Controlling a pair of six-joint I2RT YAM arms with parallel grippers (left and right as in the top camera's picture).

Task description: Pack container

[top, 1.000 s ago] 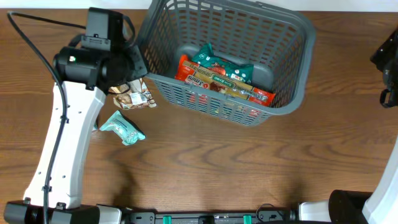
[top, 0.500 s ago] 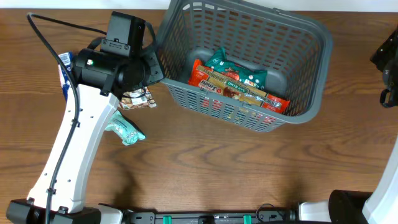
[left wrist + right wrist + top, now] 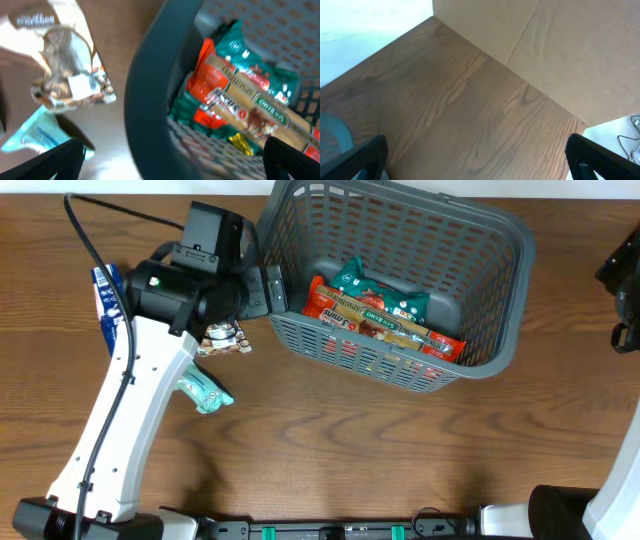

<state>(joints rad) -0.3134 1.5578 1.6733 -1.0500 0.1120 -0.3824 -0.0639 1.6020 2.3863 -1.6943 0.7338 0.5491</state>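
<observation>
Against half a second ago: left gripper (image 3: 272, 288) pushed closer to the container (image 3: 330, 345) wall, claw spread wide, rim between its fingers; blue packet (image 3: 103, 305) more uncovered; container unmoved at the table's (image 3: 400, 450) far middle, holding red and green bars (image 3: 385, 320); right gripper (image 3: 480, 167) spread too; print too blurred to read.

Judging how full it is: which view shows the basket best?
Overhead: it shows the whole container and the packets inside. The left wrist view shows only a blurred stretch of rim and some packets; the right wrist view shows only a bit of its rim.
</observation>
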